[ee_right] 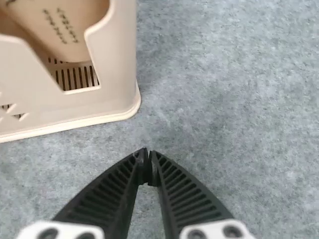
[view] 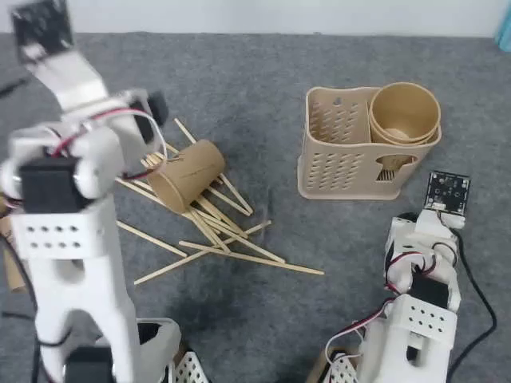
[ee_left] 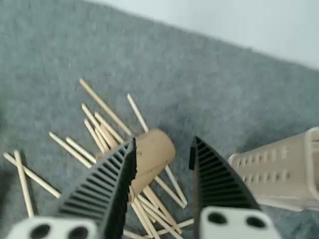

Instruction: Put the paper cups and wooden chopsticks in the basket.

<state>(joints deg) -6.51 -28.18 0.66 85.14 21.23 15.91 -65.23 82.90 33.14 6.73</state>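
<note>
**Pinching lightly, never hard**

Partly open, the left pincer (ee_left: 163,144) hangs close over the cup (ee_left: 152,157), which lies on its side atop the chopsticks (view: 211,230), left of the basket (view: 343,163). Its thin paper would likely crush, so take it gently across the wall, near the stiffer rim. The sticks look slim, smooth and rigid, apt to roll. Clenched on nothing, the right pincer (ee_right: 148,155) sits near the perforated plastic basket, where stacked cups (view: 405,112) stand.

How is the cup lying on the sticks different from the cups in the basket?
The loose cup lies on its side across the chopsticks; the basket cups stand upright, mouths up. The loose cup is alone; the basket cups are nested inside the basket. Both are brown paper.
</note>
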